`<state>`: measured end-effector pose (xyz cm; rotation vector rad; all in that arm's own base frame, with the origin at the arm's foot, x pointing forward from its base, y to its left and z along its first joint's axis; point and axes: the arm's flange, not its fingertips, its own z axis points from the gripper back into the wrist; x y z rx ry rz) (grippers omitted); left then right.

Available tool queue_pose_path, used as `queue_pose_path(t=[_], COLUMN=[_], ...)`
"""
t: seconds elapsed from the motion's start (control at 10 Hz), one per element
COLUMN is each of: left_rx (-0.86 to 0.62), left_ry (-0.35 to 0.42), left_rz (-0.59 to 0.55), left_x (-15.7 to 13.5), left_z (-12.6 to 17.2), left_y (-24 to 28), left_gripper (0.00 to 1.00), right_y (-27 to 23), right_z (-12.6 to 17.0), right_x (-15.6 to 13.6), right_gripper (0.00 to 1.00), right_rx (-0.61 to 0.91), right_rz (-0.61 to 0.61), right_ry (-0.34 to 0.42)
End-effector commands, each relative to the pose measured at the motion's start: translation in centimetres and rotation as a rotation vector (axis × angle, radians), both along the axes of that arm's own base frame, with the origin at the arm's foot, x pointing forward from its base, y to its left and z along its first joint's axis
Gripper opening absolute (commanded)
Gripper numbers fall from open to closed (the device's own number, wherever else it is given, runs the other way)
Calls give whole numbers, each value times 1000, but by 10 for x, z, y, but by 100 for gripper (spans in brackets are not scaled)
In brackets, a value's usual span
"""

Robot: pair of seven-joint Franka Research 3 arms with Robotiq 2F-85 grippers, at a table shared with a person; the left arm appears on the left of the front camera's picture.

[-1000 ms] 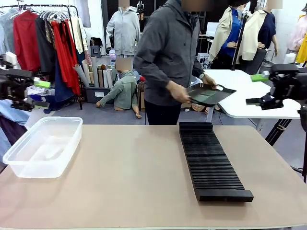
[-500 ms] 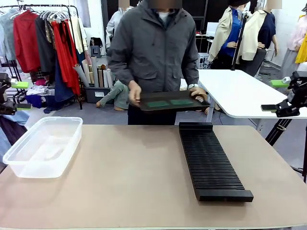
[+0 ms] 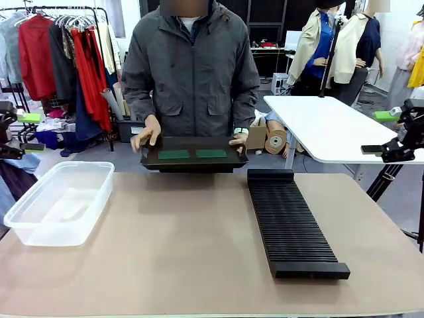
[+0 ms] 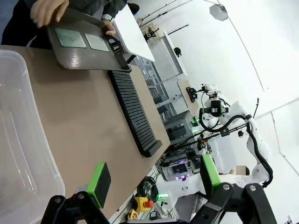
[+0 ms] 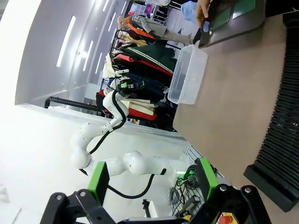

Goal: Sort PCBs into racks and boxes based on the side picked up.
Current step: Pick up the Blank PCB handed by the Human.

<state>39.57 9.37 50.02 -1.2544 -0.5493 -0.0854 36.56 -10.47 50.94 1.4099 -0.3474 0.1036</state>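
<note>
Since half a second ago, the person (image 3: 192,73) has brought the black tray (image 3: 192,165) lower and closer. It is now over the far edge of the table (image 3: 165,252), at 12 o'clock, held at both short ends; I cannot tell if it touches the table. Two green boards (image 3: 173,154) lie flat in the tray, side by side and a little apart. The long black rack (image 3: 291,225) lies at 3 o'clock, running from far edge toward near edge. The clear box (image 3: 59,202) stands at 9 o'clock. The left pincer (image 4: 154,177) is spread wide, off the table's 9 o'clock side, near the box. The right pincer (image 5: 152,177) is spread wide too, raised beyond the 3 o'clock side.
</note>
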Motion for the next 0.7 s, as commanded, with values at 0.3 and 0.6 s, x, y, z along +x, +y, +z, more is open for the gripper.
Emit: queue_pose_path(t=[0.3, 0.6], left_rx=[4, 4], left_ry=[2, 2], left_rz=[1, 1], left_x=[0, 0], left_z=[2, 2], left_y=[2, 2], left_gripper=[100, 100], right_y=[2, 2], right_z=[2, 2], right_x=[-1, -1], right_gripper=[100, 100], right_rx=[5, 5], right_rz=[0, 0], right_ry=[-1, -1])
